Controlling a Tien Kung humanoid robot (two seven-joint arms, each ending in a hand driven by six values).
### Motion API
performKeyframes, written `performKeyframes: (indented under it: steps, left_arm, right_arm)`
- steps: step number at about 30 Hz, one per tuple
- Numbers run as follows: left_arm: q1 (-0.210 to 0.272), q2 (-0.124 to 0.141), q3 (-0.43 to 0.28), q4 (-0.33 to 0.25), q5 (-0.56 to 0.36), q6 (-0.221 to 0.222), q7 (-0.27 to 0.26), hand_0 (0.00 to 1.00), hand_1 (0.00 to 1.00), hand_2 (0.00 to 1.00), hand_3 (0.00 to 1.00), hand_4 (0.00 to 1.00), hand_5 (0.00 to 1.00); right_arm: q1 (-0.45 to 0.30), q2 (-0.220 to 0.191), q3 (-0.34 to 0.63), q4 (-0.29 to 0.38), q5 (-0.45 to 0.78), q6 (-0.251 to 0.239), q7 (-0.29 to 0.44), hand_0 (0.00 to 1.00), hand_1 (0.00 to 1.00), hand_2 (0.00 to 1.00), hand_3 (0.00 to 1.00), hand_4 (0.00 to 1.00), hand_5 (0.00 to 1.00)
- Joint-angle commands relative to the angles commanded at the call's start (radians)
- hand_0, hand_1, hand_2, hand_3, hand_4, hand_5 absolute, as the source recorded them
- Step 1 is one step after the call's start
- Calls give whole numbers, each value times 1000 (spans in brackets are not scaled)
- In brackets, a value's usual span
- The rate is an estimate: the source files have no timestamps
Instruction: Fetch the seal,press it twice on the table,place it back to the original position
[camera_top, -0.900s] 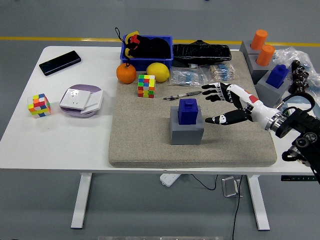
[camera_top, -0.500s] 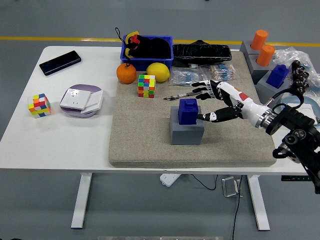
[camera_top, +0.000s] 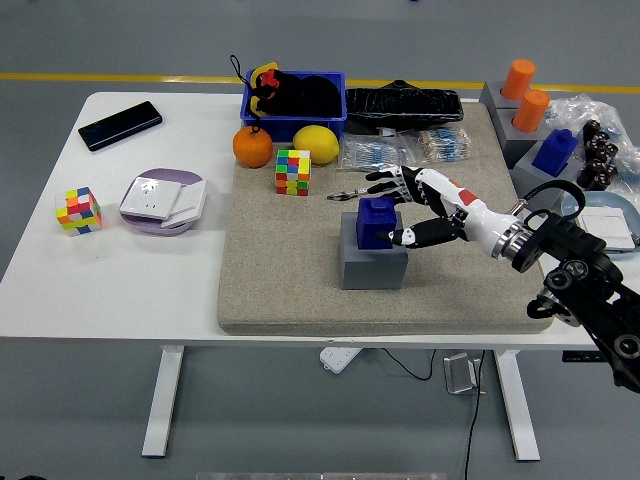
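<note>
My right hand (camera_top: 408, 207) has come in from the right over the last second and now brackets the blue seal (camera_top: 377, 221), which stands upright on its grey block (camera_top: 373, 263) near the middle of the beige mat (camera_top: 290, 270). A moment ago the hand was well to the right of the seal with a clear gap; now the thumb tip lies against or just beside the seal's right face, and the other fingers (camera_top: 385, 182) are spread over its far side, just behind it. They are apart and not clamped on anything, so I judge the grasp is being set up, not made: the seal has not shifted on its block and nothing is lifted. That leaves the whole task ahead, both presses and the return. The next move calls for closing thumb and fingers on the seal's upper body squarely, since a one-sided push could tip it off the block. A pen (camera_top: 352, 195) lies just beyond the fingers, and the Rubik's cube (camera_top: 293, 172) sits farther left, clear of my reach. My left arm is out of view.
</note>
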Motion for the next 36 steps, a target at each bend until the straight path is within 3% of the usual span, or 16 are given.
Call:
performKeyframes:
  steps: [23,24,29,30,35,36]
  left_arm:
    - [-6,-5,7,1,-8,-1,-3,724,696,684,752,703,248]
    - [-7,-5,6,2,-7,-1,-3,724,696,684,751,704,249]
    - [-9,-4,3,2,-4,-1,-2,724,696,684,751,704,249]
    - [-9,-4,4,2,-4,-1,-2,724,696,684,752,705,250]
    - [-9,-5,7,3,-10,-1,-4,724,696,684,752,705,250]
    - [-9,-5,7,3,-9,-2,-3,724,695,684,753,704,249]
  right_arm:
    - [10,2,-39,-21,10,-18,6,675,651,693,754,835,2]
    - [11,2,-40,-22,10,-20,6,647,575,641,716,810,2]
    - [13,1,-46,-21,11,-27,9,647,575,641,716,810,2]
    - [13,1,-47,-22,11,-28,9,602,482,546,669,773,2]
    - [13,3,-52,-24,10,-32,9,602,482,546,669,773,2]
    - [14,3,-54,-24,9,-34,10,584,465,499,623,764,2]
